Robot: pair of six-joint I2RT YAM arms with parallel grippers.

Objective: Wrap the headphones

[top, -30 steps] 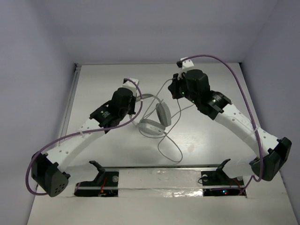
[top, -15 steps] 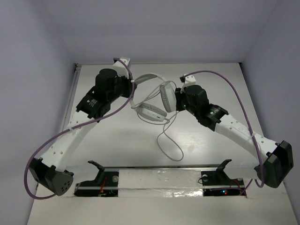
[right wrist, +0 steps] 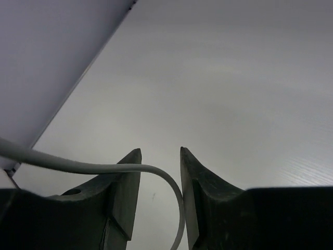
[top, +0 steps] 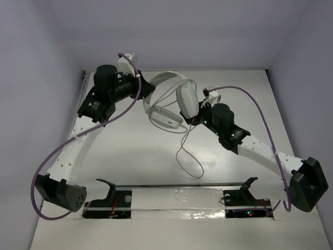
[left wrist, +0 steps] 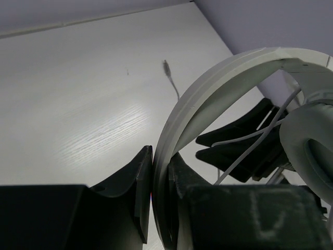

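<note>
The white headphones (top: 174, 99) hang in the air by their headband (top: 169, 78). Both earcups (top: 186, 100) dangle below it. My left gripper (top: 144, 88) is shut on the headband's left end, which is pinched between the jaws in the left wrist view (left wrist: 218, 78). The thin whitish cable (top: 190, 159) drops from the earcups and loops on the table. Its plug (left wrist: 165, 65) lies on the table. My right gripper (top: 200, 117) is just right of the earcups. Its jaws stand apart and the cable (right wrist: 78, 166) curves between them, resting against the right finger.
The white table (top: 119, 151) has a raised rail along its left edge (top: 83, 99). White walls enclose the back and sides. Purple arm cables (top: 250, 96) arc above both arms. Two black stands (top: 112, 190) sit at the near edge.
My left gripper has lifted the headphones off the table and carried them up and back. My right gripper has moved nearer, to just right of the earcups.
</note>
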